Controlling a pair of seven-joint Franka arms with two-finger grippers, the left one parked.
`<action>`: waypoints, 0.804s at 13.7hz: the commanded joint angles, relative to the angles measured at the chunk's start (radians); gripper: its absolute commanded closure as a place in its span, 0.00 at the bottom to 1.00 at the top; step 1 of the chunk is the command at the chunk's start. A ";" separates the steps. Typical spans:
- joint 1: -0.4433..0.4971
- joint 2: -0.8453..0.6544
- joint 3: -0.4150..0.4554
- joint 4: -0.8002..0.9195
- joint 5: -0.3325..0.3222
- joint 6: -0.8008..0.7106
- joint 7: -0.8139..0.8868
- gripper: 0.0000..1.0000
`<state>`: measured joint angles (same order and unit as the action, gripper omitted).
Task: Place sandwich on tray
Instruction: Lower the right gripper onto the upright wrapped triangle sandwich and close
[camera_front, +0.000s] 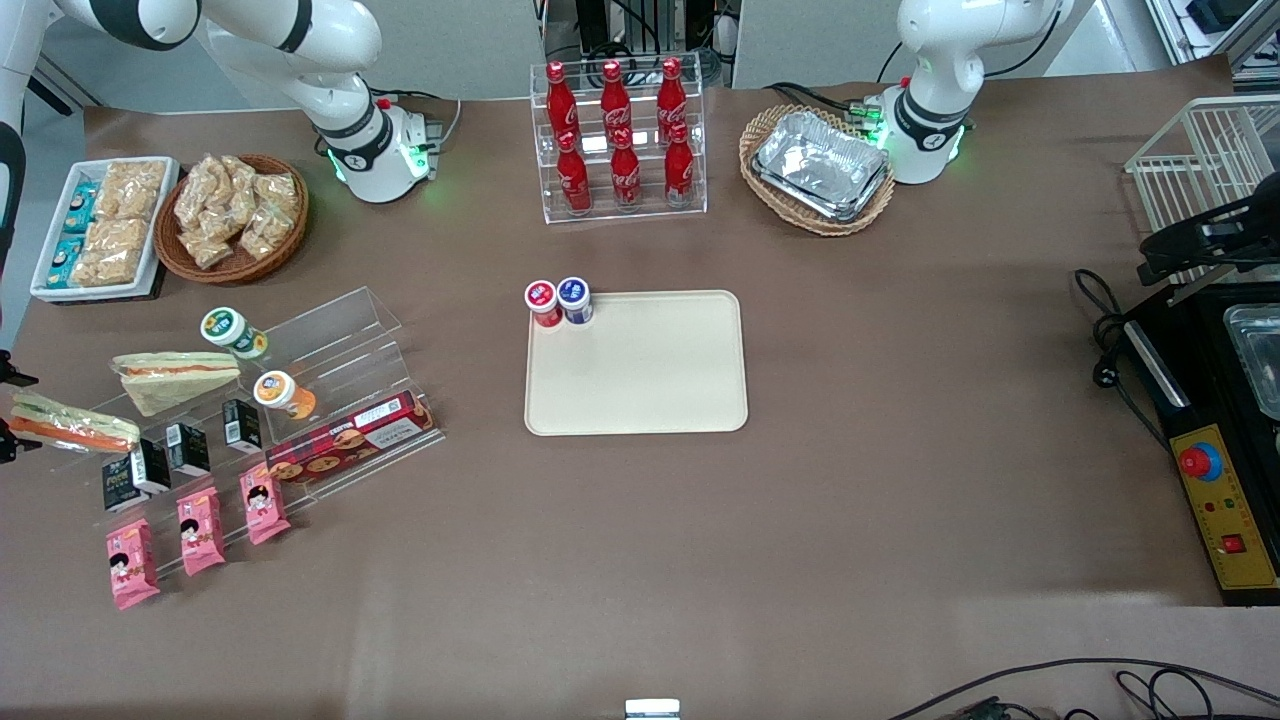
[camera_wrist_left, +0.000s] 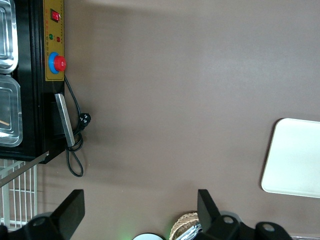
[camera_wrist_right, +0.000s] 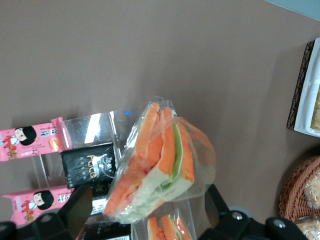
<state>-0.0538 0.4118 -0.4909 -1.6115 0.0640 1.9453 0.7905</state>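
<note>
- Sandwich is still on the display stand at the working arm's end of the table, at the very edge of the front view, so I judge the pickup not yet done.
- Still to do, as I read it: pick it up, carry it across the table and set it down on the tray, which lies flat near the table's middle, well apart from the sandwich.
- On the tray's corner nearest the cola bottles stand two small cups; the rest of its surface is bare, so I have plenty of room to put the sandwich down.
- My claw is open at the wrapped sandwich: from the wrist camera the wrapper sits between the two fingers, cut edge with its orange and green layers facing the camera.
- A second sandwich sits on the stand beside a green-lidded cup; I leave that one alone.
</note>
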 joint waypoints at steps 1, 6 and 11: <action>-0.012 -0.001 -0.001 -0.034 0.025 0.032 -0.017 0.00; -0.029 0.005 0.000 -0.076 0.026 0.092 -0.059 0.00; -0.034 0.039 0.002 -0.073 0.042 0.147 -0.063 0.00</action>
<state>-0.0787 0.4333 -0.4912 -1.6831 0.0646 2.0479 0.7506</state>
